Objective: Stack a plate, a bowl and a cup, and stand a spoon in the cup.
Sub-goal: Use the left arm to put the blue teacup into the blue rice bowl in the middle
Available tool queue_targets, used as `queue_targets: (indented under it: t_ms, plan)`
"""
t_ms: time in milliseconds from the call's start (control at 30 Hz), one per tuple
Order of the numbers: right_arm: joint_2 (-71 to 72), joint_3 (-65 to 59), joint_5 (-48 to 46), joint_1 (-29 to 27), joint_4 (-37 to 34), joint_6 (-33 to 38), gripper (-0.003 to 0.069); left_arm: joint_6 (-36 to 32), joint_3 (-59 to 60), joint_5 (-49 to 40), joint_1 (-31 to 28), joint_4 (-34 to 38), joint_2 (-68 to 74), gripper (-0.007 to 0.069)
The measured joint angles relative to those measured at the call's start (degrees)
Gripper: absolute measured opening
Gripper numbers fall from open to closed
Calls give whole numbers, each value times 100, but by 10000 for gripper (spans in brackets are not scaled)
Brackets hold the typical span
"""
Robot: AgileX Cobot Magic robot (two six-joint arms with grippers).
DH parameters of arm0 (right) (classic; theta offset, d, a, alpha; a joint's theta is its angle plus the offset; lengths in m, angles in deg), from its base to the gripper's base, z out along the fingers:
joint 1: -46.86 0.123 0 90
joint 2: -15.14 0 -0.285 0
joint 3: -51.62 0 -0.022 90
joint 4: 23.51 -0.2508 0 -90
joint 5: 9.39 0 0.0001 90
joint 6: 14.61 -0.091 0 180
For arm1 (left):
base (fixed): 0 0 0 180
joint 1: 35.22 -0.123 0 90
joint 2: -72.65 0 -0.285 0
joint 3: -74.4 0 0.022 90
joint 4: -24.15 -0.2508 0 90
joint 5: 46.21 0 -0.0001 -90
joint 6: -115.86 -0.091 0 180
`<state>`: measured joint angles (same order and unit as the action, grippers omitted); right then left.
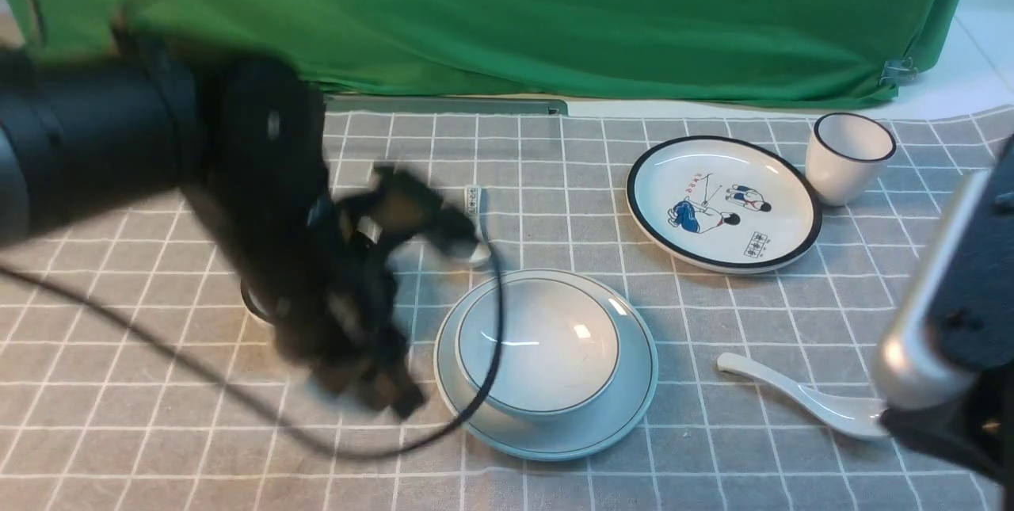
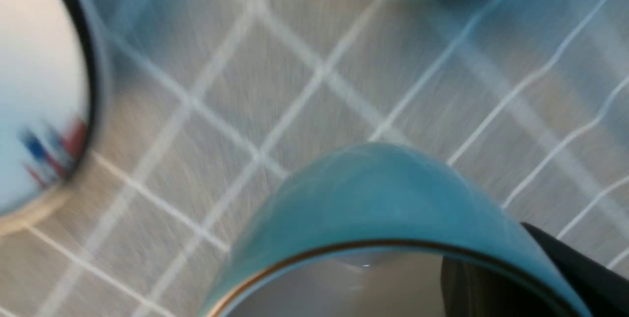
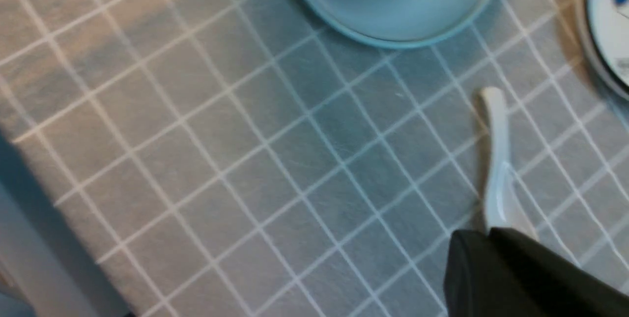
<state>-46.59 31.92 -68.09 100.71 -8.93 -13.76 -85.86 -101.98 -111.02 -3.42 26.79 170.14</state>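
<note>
We have the left gripper [image 2: 516,277] pinching the cup's [image 2: 373,194] wall, near the bowl [image 1: 539,345] that sits on the plate [image 1: 634,396]. With so thin a hold, the cup could slip or clip the bowl's rim. The right gripper [image 3: 521,268] is over the spoon [image 3: 496,159], which lies on the surface [image 1: 713,455]; the gripper is nearly closed.

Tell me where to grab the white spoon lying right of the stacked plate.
Take the spoon by the middle of its handle, coming straight down with the right gripper, jaws across its narrow width. It lies flat on the cloth, so no side gives purchase, and the scoop end is wider.
</note>
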Motion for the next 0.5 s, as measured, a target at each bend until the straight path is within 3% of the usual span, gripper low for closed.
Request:
queue_targets:
  t_ms: [233, 500]
  plan:
    - [681, 0, -410, 0, 145, -578, 69, -114, -2016, -288, 659, 11, 1162, 33]
    - [1246, -125, -524, 0, 163, -785, 69, -208, -2823, -432, 970, -193, 2584, 33]
